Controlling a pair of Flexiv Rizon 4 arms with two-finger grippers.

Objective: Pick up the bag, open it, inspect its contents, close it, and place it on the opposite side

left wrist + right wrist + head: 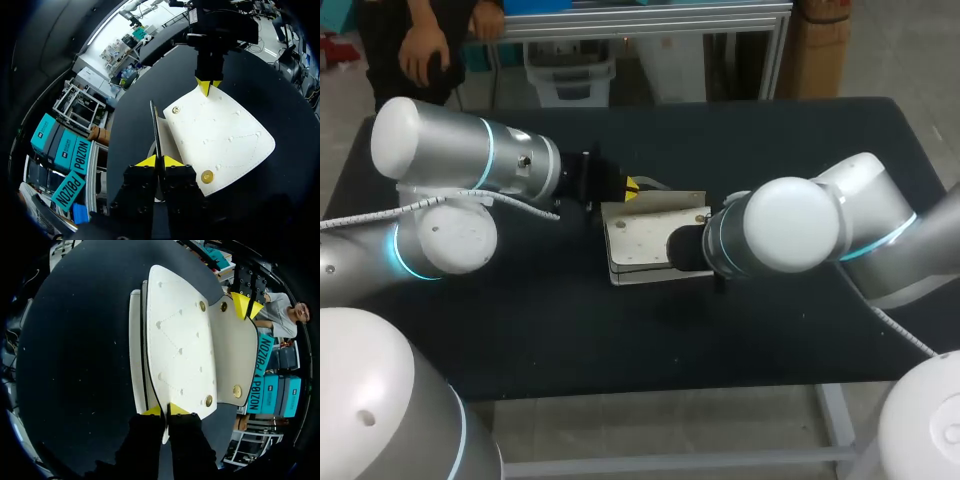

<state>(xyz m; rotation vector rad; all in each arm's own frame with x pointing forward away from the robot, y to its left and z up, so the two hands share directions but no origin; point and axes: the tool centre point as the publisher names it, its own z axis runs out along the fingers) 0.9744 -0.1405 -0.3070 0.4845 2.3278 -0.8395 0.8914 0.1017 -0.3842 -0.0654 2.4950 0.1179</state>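
A white bag (pixel 645 240) lies in the middle of the black table, its flap (pixel 232 355) folded back so the brass snaps (pixel 237 390) show. My left gripper (pixel 159 161) is shut on the flap's thin dark edge (pixel 156 125), which stands between its yellow tips. In the head view that gripper (pixel 631 187) is at the bag's far left corner. My right gripper (pixel 165 410) is shut on the rim of the bag's front panel (pixel 175 340) on the opposite side. In the head view its fingers are hidden under its own wrist (pixel 692 248).
The dark tabletop (pixel 570 330) stretches around the bag on all sides. My two arms' big white joints (pixel 450 240) (pixel 790 225) hang over the table left and right of the bag. The table's front edge (pixel 650 395) is near.
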